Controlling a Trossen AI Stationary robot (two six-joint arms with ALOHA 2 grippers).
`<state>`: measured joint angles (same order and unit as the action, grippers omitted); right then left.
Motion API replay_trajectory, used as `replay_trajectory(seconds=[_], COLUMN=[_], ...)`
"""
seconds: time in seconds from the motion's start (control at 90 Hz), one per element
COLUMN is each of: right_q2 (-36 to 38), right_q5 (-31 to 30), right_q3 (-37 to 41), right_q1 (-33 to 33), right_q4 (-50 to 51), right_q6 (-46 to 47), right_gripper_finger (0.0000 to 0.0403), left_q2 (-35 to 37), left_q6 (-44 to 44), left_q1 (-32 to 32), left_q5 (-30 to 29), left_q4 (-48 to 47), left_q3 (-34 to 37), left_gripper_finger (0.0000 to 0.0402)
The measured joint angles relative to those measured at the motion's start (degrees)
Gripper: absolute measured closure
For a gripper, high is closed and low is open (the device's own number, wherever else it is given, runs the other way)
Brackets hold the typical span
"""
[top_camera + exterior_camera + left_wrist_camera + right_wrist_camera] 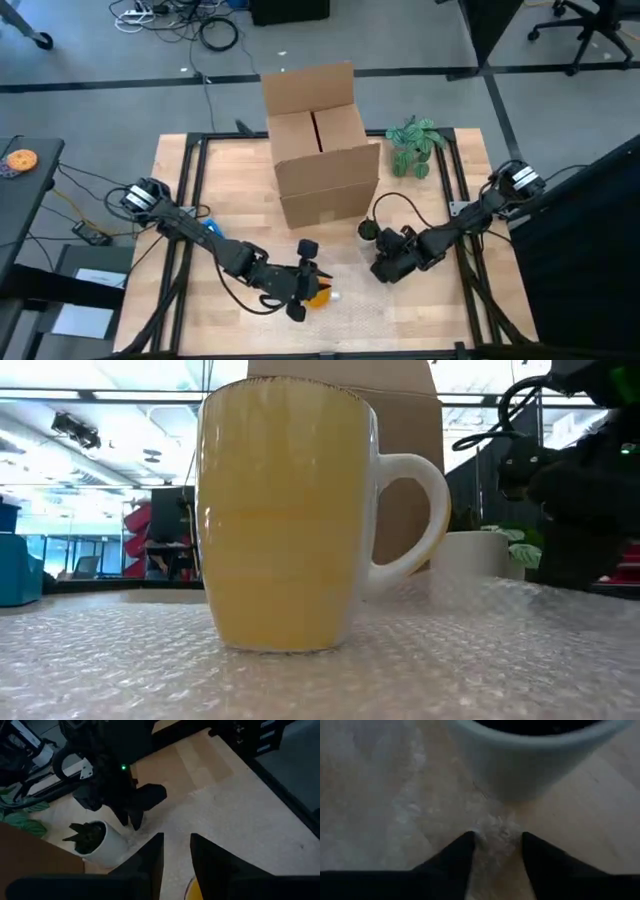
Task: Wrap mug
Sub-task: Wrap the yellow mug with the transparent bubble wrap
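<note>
Mug (pixel 285 515) upright on bubble wrap (pixel 450 660), near tabletop (pixel 240 175) front edge. Left hand (pixel 304 284) directly above mug, fingers spread. Right hand (pixel 496 851) low at wrap's corner beside white pot (pixel 100 845), fingers spread.

The left arm reaches diagonally across the table, its left gripper (pixel 308 283) low near the front centre with fingers (pixel 150 857) parted. The right arm angles in from the right edge, its right gripper (pixel 497 845) lowered to the surface, fingers spread.
</note>
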<state>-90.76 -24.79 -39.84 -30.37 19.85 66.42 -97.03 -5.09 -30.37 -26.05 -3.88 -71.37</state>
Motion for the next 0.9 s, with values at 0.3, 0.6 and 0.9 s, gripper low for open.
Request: replay_trajectory(seconds=[0.3, 0.6, 0.9], right_q2=[-0.1, -0.1, -0.1], right_q5=[-1.4, -5.9, -5.5], right_q3=[-10.4, -20.7, -22.8], right_q1=[-1.8, -1.8, -3.7], right_q4=[-1.6, -4.1, -7.2], right_q6=[-15.5, -32.0, -38.1], right_gripper_finger=[0.0401, 0.0402, 0.0403], left_q2=[3.8, 3.8, 2.6], left_q6=[4.3, 5.6, 5.8], left_q1=[2.3, 8.6, 12.5], left_q5=[10.4, 21.7, 21.9], left_q4=[2.8, 0.8, -2.9], left_q3=[0.2, 0.4, 0.4], left_gripper_finger=[0.0321, 0.0310, 0.0272])
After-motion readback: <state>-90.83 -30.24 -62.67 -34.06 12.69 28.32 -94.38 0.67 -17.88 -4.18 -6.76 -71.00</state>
